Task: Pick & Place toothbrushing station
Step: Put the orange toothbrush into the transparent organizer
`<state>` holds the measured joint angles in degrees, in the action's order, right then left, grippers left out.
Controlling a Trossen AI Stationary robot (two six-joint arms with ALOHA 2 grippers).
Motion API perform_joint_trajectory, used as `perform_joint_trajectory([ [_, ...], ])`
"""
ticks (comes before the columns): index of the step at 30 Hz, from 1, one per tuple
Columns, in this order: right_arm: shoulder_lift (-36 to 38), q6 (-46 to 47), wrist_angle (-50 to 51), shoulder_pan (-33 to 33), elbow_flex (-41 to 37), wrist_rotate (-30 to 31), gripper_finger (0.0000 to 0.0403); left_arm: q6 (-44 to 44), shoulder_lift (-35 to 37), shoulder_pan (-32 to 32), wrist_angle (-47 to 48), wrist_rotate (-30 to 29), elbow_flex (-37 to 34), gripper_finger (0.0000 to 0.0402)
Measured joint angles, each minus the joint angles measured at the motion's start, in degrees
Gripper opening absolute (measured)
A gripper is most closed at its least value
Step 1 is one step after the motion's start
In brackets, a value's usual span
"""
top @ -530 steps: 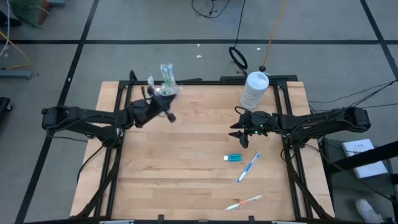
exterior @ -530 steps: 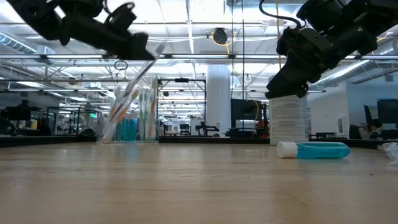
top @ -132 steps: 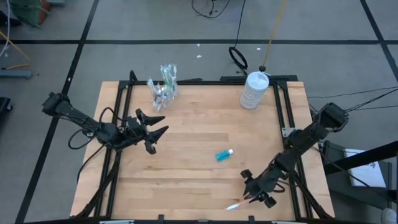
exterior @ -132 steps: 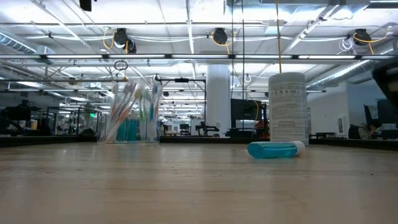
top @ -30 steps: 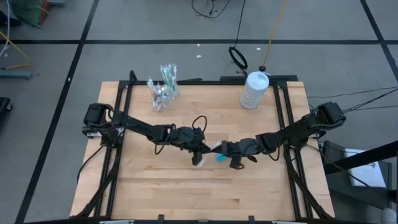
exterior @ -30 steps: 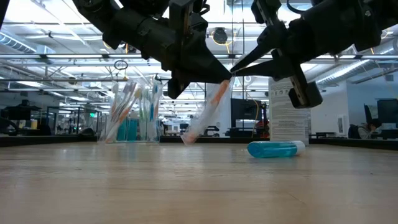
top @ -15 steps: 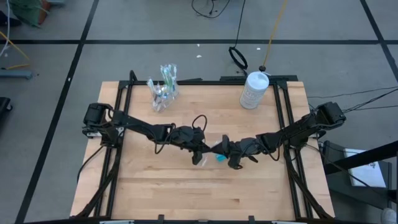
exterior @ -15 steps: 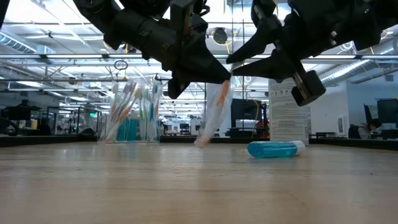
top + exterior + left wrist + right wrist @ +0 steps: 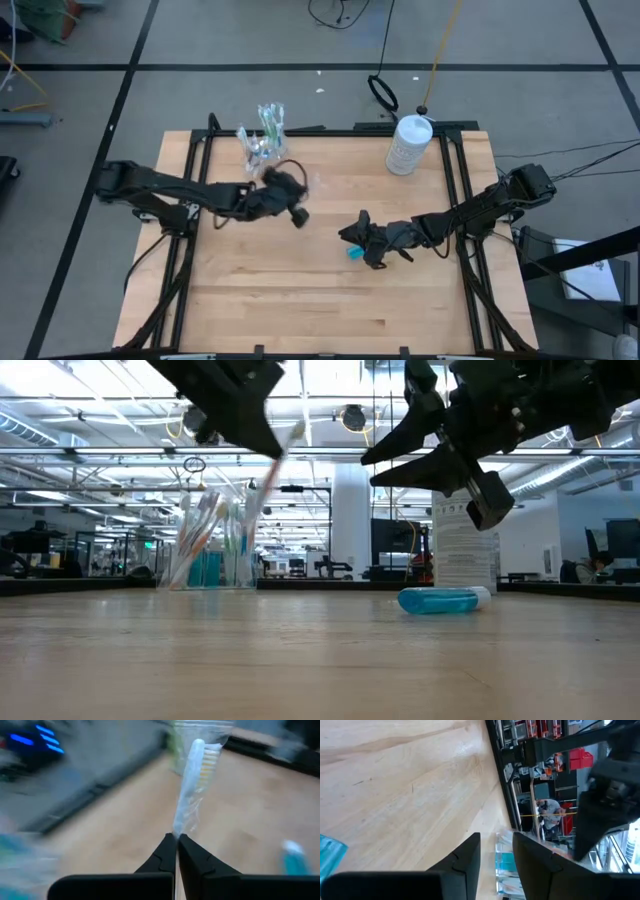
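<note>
My left gripper [image 9: 297,192] is above the table's far-left part, close to the clear cup [image 9: 262,142] full of toothbrushes. It is shut on a pale toothbrush in a clear wrapper [image 9: 192,780], which slants in the air in the low view [image 9: 272,478]. My right gripper [image 9: 352,236] hovers open near the table's middle, just above a teal toothpaste tube [image 9: 355,252] that lies on its side on the wood. Nothing is between its fingers [image 9: 495,842]. My left gripper pinches the wrapped toothbrush by its handle [image 9: 178,827] between its two shut fingers, close to the bristle head [image 9: 207,752]. The brush reaches forward beyond the fingertips toward the cup. It is lifted clear of the table and tilted.
A large white bottle [image 9: 408,145] stands at the far right of the table. A black frame [image 9: 330,131] runs along the table's edges. Bare wood lies across the near half [image 9: 320,310].
Both grippers were at the toothbrush near the table's middle. My right gripper has opened, let go and rolled, staying in place. My left gripper has kept the brush, risen and swung toward the far-left cup, tipping up. The brush now hangs higher, away from my right gripper.
</note>
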<state>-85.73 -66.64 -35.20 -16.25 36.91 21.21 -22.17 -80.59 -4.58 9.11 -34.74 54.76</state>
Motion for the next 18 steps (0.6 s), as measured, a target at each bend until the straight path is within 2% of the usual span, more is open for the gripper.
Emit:
perform_joint_trajectory([
  [3, 0.0, 0.0, -0.2, 0.0, 0.0, 0.0, 0.0109, -0.6, 4.2, -0.9, 5.1, -9.6, 0.0, 0.0007],
  [7, 0.0, 0.0, 0.3, 0.0, 0.0, -0.2, 0.0110, -0.8, 8.4, -1.8, 8.9, -18.3, -0.8, 0.0001],
  [12, 0.0, 0.0, 0.1, 0.0, 0.0, -0.3, 0.0110, -0.1, 13.5, -1.7, 8.3, -21.6, -7.0, 0.0002],
  [18, 0.0, 0.0, -0.1, 0.0, 0.0, -0.3, 0.0109, 2.1, 19.7, -0.6, -2.9, -25.9, -18.2, 0.0002],
])
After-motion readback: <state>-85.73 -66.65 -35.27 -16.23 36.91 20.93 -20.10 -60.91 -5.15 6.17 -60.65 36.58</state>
